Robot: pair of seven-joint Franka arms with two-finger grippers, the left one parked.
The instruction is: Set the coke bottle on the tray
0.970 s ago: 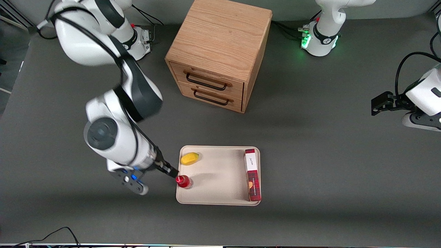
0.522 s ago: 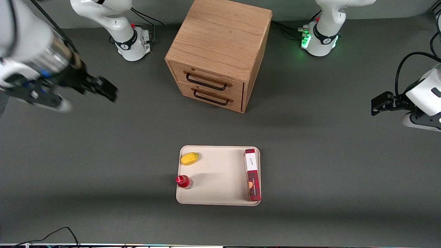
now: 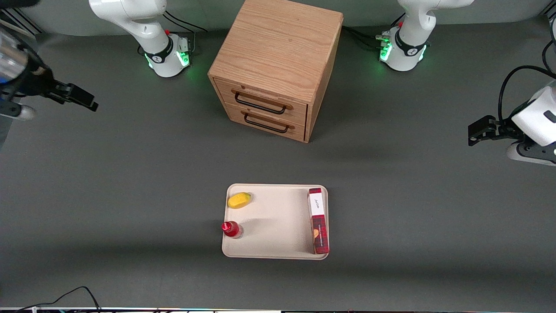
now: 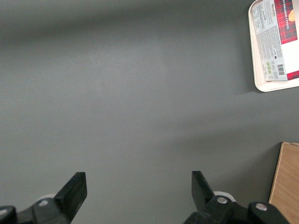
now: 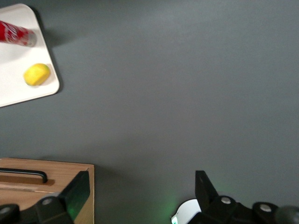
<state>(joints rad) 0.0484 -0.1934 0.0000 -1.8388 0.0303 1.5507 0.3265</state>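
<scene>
The coke bottle (image 3: pixel 231 229), small and red with a red cap, stands upright on the beige tray (image 3: pixel 278 217), at the tray's edge toward the working arm's end of the table. It also shows in the right wrist view (image 5: pixel 16 35) on the tray (image 5: pixel 18 79). My right gripper (image 3: pixel 84 99) hangs high over the working arm's end of the table, far from the tray. Its fingers (image 5: pixel 78 189) are spread wide with nothing between them.
A yellow lemon-like fruit (image 3: pixel 239 200) and a long red plaid box (image 3: pixel 318 220) lie on the tray. A wooden two-drawer cabinet (image 3: pixel 275 65) stands farther from the front camera than the tray, both drawers closed. The arm bases (image 3: pixel 167 54) glow green.
My right gripper has let go of the coke bottle, risen, and swung away to the working arm's end of the table. The bottle stays standing on the tray.
</scene>
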